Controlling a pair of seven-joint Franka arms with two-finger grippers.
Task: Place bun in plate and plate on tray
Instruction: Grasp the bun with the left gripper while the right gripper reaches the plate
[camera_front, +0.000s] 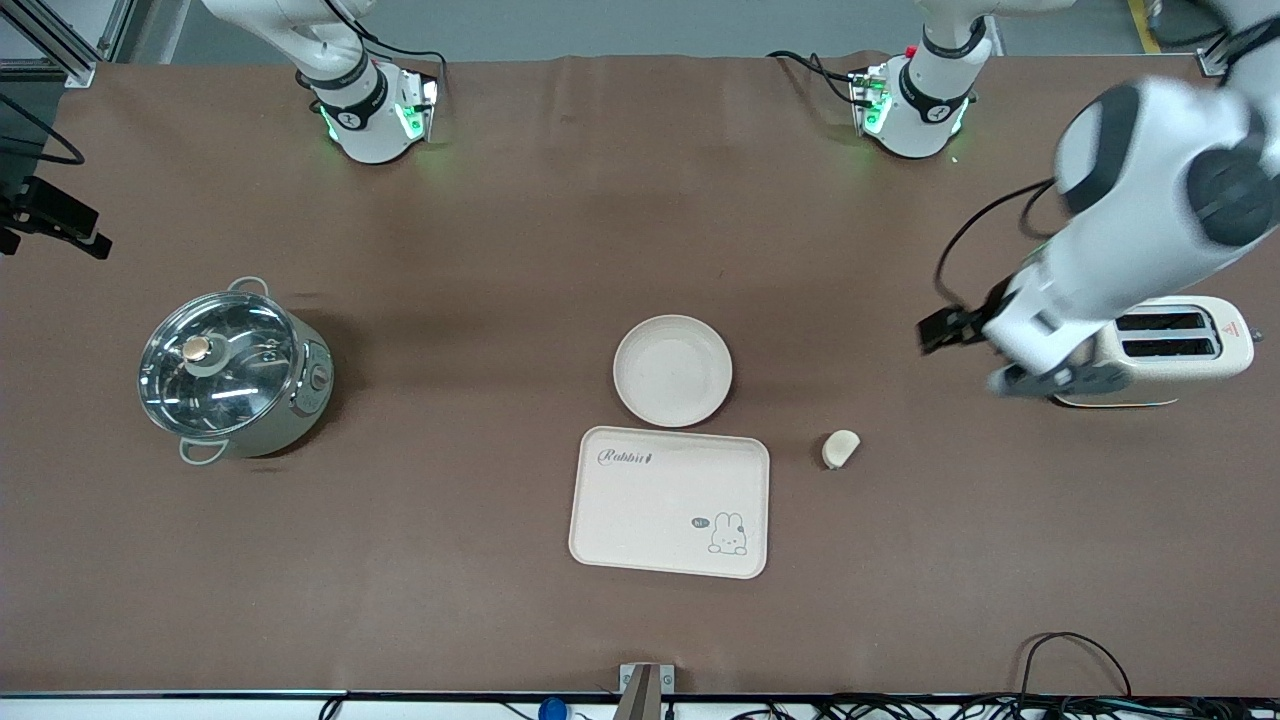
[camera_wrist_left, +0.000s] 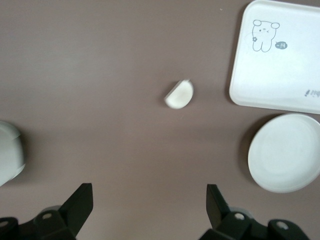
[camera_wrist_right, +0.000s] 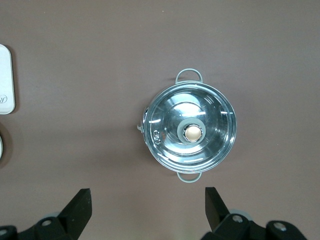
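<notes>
— Brown matting is seen covering the whole table (camera_front: 500, 200), with grey floor along the top of the front view. What is laid out on it?

— Near the middle the plate (camera_front: 672, 370) is found, round, empty and upright on the mat. The tray (camera_front: 669, 502) is set just beside it at the plate's 6 o'clock in the front view, nearer to the front camera; the two rims are almost touching, though contact cannot be confirmed. Nothing is carried on the tray.

— And the bun?

— The bun (camera_front: 840, 448) is lying on the bare mat, toward the left arm's end of the table, at roughly 4 o'clock from the plate and near the tray's corner, apart from both. It is also shown in the left wrist view (camera_wrist_left: 179, 94), resting alone on the mat.

— How are the grippers placed?

— The left gripper (camera_front: 1040, 380) is held up in the air over the mat beside the end of the toaster (camera_front: 1180, 345) closest to the bun. In the left wrist view its fingers (camera_wrist_left: 80, 205) are spread wide, with nothing gripped between them. The right gripper (camera_wrist_right: 147, 207) is caught at the left edge of the front view; by its own wrist view it is held over the mat beside the lidded pot (camera_front: 235, 375), which sits toward the right arm's end of the table. Its jaws are likewise spread wide and nothing is held.
</notes>
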